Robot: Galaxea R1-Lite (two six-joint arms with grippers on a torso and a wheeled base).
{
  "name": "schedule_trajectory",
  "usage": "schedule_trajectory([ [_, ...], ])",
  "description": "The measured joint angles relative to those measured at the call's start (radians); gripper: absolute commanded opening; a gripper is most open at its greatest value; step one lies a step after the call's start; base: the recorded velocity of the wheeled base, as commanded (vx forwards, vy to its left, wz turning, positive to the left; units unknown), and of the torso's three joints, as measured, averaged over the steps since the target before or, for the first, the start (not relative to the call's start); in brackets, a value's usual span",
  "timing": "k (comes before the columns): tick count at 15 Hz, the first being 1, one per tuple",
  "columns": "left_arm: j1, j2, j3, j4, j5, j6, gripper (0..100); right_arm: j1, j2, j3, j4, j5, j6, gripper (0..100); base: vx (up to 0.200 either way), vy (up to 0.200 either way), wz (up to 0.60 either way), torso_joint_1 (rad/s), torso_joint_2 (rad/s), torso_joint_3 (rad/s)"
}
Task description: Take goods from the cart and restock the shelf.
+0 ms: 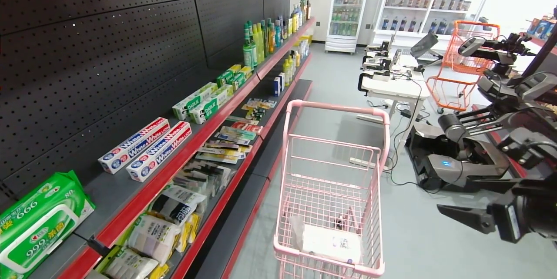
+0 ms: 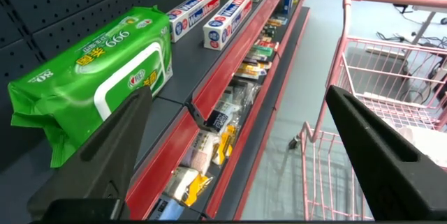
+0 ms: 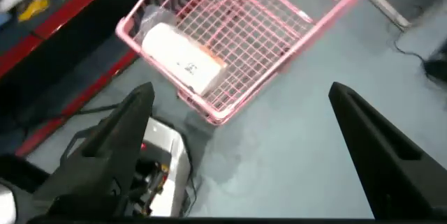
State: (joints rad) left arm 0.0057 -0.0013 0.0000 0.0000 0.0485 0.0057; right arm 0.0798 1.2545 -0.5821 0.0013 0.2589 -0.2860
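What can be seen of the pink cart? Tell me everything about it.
The pink cart is a wire-mesh basket with a thicker pink rim and a tubular handle, seemingly coated metal. It stands upright on the grey floor in the aisle beside the shelf. One white wrapped package lies at its bottom.

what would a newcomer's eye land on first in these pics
The pink cart standing in the aisle beside the shelf draws the eye first, with one white pack lying in its basket. Next comes the big green wipes pack at the near end of the shelf's upper level, with red-and-white toothpaste boxes lying farther along.
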Motion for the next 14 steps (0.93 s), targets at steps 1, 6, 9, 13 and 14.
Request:
schedule_trajectory([
  [1,0.000,0.000,0.000,0.000,0.000,0.000,100,-0.004,0.060,-0.020,-0.001,0.060,-0.053,100,0.000,0.000,0.00,0.000,0.00,0.000],
  [6,0.000,0.000,0.000,0.000,0.000,0.000,100,-0.031,0.254,-0.040,-0.011,0.090,-0.174,100,0.000,0.000,0.00,0.000,0.00,0.000],
  [9,0.000,0.000,0.000,0.000,0.000,0.000,100,-0.031,0.348,-0.064,-0.015,0.090,-0.260,100,0.000,0.000,0.00,-0.025,0.06,0.032],
  [13,0.000,0.000,0.000,0.000,0.000,0.000,100,-0.014,0.431,-0.086,-0.015,0.085,-0.285,100,0.000,0.000,0.00,-0.087,0.20,0.102],
  [14,0.000,0.000,0.000,0.000,0.000,0.000,100,-0.013,0.449,-0.087,-0.021,0.076,-0.285,100,0.000,0.000,0.00,-0.110,0.21,0.115],
])
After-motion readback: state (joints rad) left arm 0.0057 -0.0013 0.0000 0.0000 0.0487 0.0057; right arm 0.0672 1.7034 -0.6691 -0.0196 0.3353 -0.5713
